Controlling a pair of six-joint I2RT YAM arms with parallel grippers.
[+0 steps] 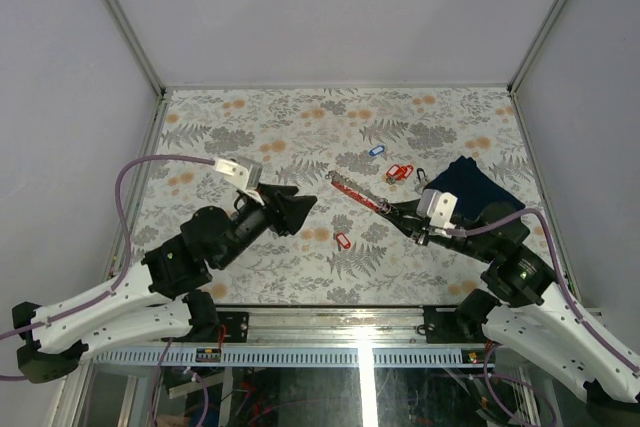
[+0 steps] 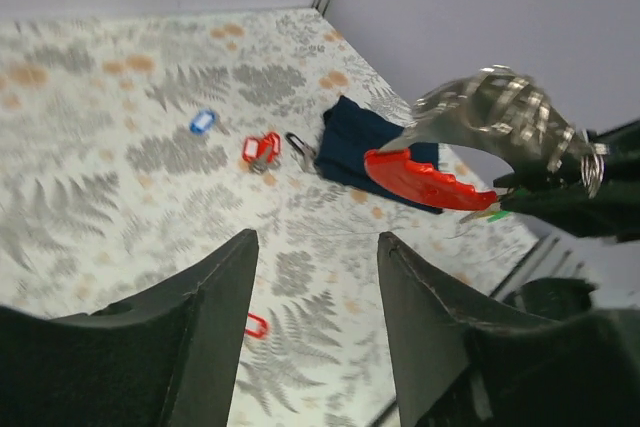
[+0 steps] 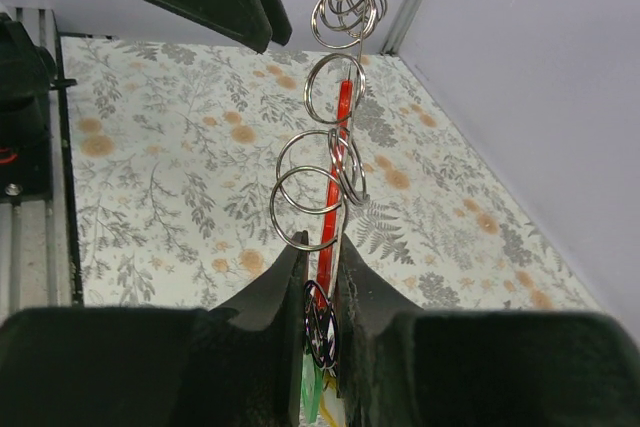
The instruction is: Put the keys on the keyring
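Left arm: reaches in from the near-left corner toward the table's middle, wrist held level. The left gripper (image 2: 315, 239) hangs above the fern-print table cover (image 1: 250, 127). Its fingers stand apart, nothing between them.

Right arm: comes in low from the near-right corner. The right gripper (image 3: 322, 245) points toward the left one, tips near but not touching. Its fingers are pinched tight on the keyring (image 1: 352, 190), a red plastic strip strung with silvery wire rings. The keyring juts toward the left gripper, off the table. A green tag (image 3: 312, 387) hangs down by the finger bases.

Keys on the cover:
- blue-tagged key (image 1: 377, 150), farthest from the arm bases
- two red-tagged keys (image 1: 399, 172) together, near the left edge of a dark navy folded cloth (image 1: 470, 182)
- single red-tagged key (image 1: 342, 240), below the gap between the grippers, apart from both

Labels: the tag faces are too small to read.
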